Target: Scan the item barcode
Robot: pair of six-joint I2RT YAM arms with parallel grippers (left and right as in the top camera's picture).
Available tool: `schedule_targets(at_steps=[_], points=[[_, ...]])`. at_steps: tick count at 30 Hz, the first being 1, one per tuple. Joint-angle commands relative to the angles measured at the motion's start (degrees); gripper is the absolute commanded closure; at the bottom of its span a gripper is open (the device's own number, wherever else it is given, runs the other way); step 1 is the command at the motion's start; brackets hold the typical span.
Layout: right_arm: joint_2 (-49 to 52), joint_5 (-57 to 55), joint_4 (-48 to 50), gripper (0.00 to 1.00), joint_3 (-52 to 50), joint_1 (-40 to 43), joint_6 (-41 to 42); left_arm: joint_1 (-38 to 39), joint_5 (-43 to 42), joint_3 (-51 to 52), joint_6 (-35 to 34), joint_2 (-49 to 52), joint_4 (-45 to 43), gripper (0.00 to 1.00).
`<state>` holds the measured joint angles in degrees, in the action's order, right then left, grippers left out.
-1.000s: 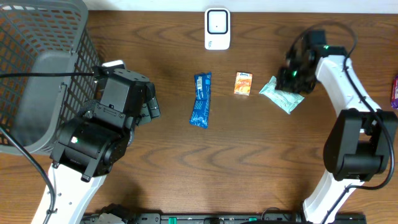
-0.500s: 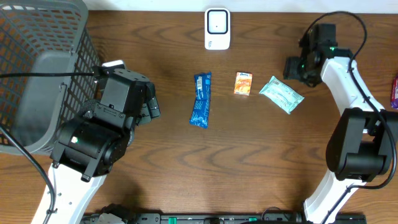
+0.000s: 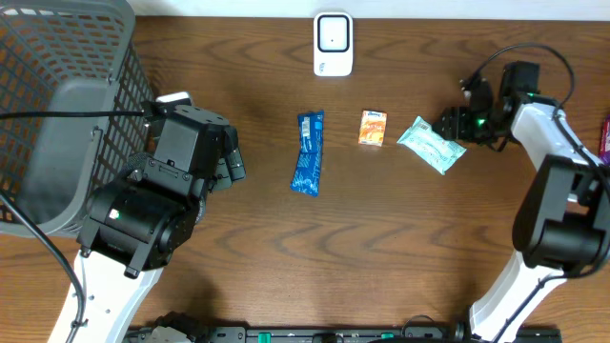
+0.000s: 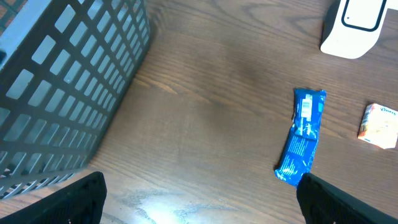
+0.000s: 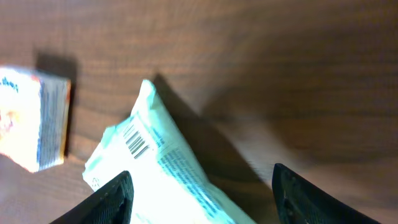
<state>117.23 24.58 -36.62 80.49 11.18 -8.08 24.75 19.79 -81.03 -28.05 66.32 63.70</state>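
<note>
- A grey mesh basket (image 3: 57,57) stands just to the left of the left claw (image 3: 229,164).
- The left claw is spread wide and holds nothing. In its wrist view only bare bench (image 3: 381,248) lies between its fingers (image 4: 81,196).
- A blue wrapper (image 3: 308,152) lies ahead of the left claw, well apart from it, and the white scanner (image 3: 333,44) stands farther off beyond it.
- A small orange box (image 3: 373,128) lies on the far side of the packet from the right claw.
- The pale green packet (image 3: 431,145) lies flat on the bench, its right end just beside the right claw (image 3: 448,124), with its barcode (image 5: 135,144) facing up.
- The right claw is open, not gripping the packet.
</note>
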Motion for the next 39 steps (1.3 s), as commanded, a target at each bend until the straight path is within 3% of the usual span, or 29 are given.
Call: schedule_targets(at_steps=[1,9,16,19,24,33,39], points=[[3.9,4.5,-3.0,0.37,-0.4,-0.4,-2.7,-0.3,0.6,-0.3,0.6,0.0,0.1,0.02],[0.8,9.4,-15.3,0.51,-0.3,-0.4,-2.7,-0.3,0.6,-0.3,0.6,0.0,0.1,0.02],[-5.7,11.8,-25.6,0.51,-0.3,-1.1,-3.6,-0.3,0.6,-0.3,0.6,0.0,0.1,0.02],[-8.8,5.8,-23.3,0.48,-0.3,-1.1,-1.3,-0.3,0.6,-0.3,0.6,0.0,0.1,0.02],[-9.6,-8.2,-17.4,0.43,-0.3,-1.1,11.7,-0.3,0.6,-0.3,0.6,0.0,0.2,0.02],[-5.5,-7.4,-15.7,0.44,-1.2,-1.1,13.4,-0.3,0.6,-0.3,0.6,0.0,0.1,0.02],[-2.3,-0.3,-10.0,0.48,-3.9,-1.1,13.2,-0.3,0.6,-0.3,0.6,0.0,0.1,0.02]])
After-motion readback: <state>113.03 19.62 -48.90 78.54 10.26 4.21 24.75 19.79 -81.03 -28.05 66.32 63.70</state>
